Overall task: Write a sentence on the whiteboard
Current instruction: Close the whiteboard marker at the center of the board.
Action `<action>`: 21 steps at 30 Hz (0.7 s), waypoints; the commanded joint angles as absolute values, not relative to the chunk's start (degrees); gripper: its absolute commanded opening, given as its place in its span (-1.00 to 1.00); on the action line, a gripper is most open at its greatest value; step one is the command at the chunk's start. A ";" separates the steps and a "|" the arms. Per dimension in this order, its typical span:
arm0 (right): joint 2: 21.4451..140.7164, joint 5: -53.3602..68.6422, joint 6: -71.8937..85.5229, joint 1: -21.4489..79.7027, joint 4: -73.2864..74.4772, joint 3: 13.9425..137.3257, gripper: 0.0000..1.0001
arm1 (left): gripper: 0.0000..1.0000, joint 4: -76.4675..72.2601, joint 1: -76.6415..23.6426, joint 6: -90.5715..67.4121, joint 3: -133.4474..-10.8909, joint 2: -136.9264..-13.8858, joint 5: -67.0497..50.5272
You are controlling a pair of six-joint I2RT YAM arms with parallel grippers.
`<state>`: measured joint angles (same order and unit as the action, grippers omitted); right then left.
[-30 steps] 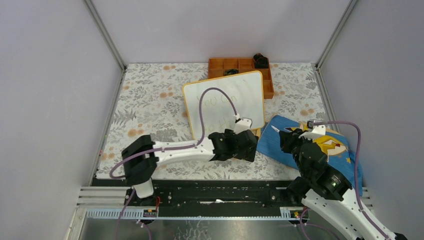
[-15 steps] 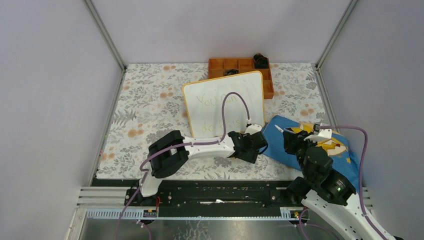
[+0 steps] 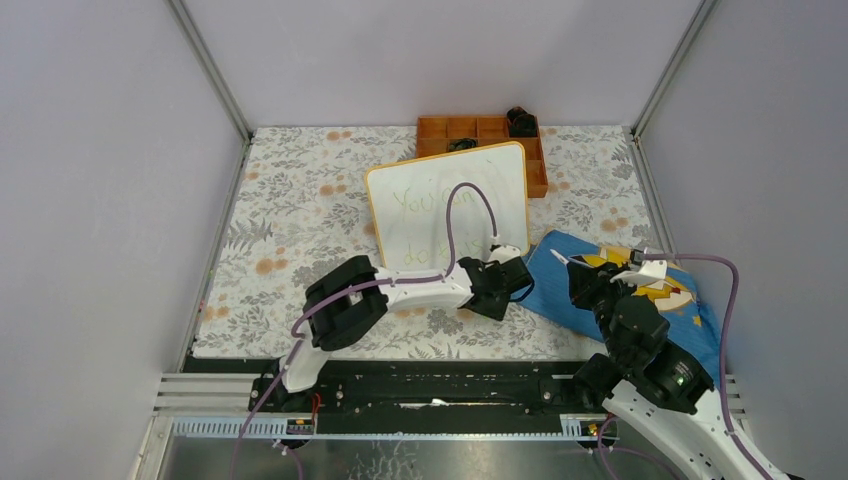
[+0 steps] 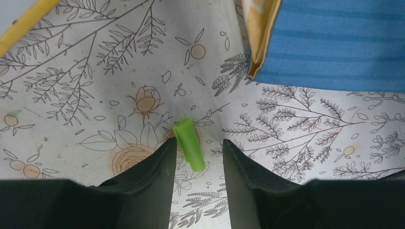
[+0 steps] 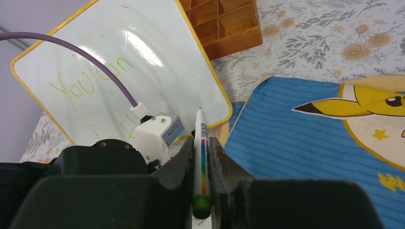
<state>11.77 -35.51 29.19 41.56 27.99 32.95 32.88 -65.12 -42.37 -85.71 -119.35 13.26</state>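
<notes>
The whiteboard (image 3: 450, 205) lies tilted on the floral mat, its yellow frame also showing in the right wrist view (image 5: 133, 62). The sentence (image 3: 425, 200) is faint green handwriting; "You can" (image 5: 90, 78) is readable, and the left arm's cable and wrist cover part of the lower line. My left gripper (image 4: 198, 141) hangs low over the mat by the board's near right corner. Its jaws stand open around a small green marker cap (image 4: 189, 150), with a gap on the right side. My right gripper (image 5: 201, 143) is shut on a white marker (image 5: 201, 157) with a rainbow stripe, tip forward.
A blue cartoon-print cloth (image 3: 680, 300) lies right of the board, its edge close to the left gripper (image 4: 334, 43). An orange compartment tray (image 3: 480, 130) with black items sits behind the board. Walls enclose the mat on three sides.
My left arm has lowered to the mat beside the cloth. Its jaws have narrowed around the green cap. The right gripper has barely moved.
</notes>
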 commanded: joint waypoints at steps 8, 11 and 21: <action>10.98 -35.88 29.05 41.22 26.13 33.91 -1.00 | -0.37 33.24 -64.29 -41.52 -85.36 -121.31 11.78; 10.74 -35.73 29.01 41.23 26.27 33.92 -1.00 | -0.63 32.29 -64.36 -42.08 -82.23 -119.63 11.60; 11.33 -34.48 29.05 41.20 25.92 33.80 -1.00 | -1.00 29.53 -64.42 -49.51 -66.62 -105.47 14.16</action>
